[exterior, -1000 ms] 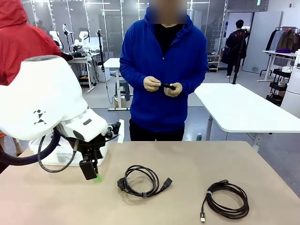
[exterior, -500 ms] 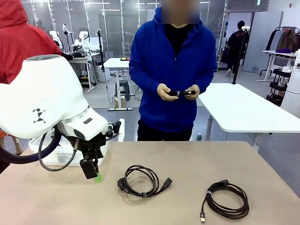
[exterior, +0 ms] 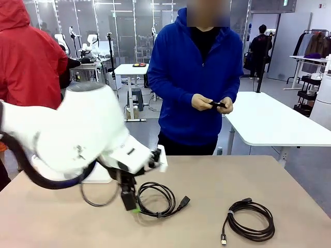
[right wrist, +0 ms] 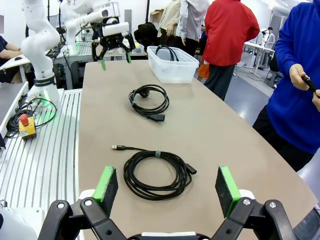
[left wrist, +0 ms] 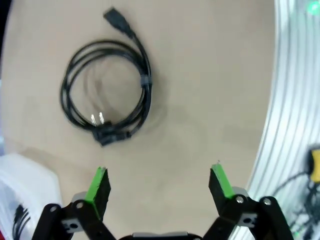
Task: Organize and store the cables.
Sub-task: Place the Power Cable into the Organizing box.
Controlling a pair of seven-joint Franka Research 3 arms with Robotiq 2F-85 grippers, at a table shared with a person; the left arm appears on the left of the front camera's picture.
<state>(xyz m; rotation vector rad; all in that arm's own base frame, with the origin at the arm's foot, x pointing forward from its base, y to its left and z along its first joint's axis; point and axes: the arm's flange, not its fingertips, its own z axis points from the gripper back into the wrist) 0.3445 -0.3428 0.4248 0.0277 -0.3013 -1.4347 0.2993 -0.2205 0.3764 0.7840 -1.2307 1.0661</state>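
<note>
While the plug-ended cable (exterior: 159, 213) lies coiled at lower centre of the front view and the USB-ended cable (exterior: 251, 236) at lower right, both on the bench (exterior: 232, 175), the left end effector (left wrist: 159, 175) hovers open just beside the first; the right end effector (right wrist: 166, 175) stands open too.

Bright overhead light is flooding the scene; motion blur is smearing the cable (left wrist: 107, 92) ahead of the left gripper (left wrist: 159, 172).
</note>
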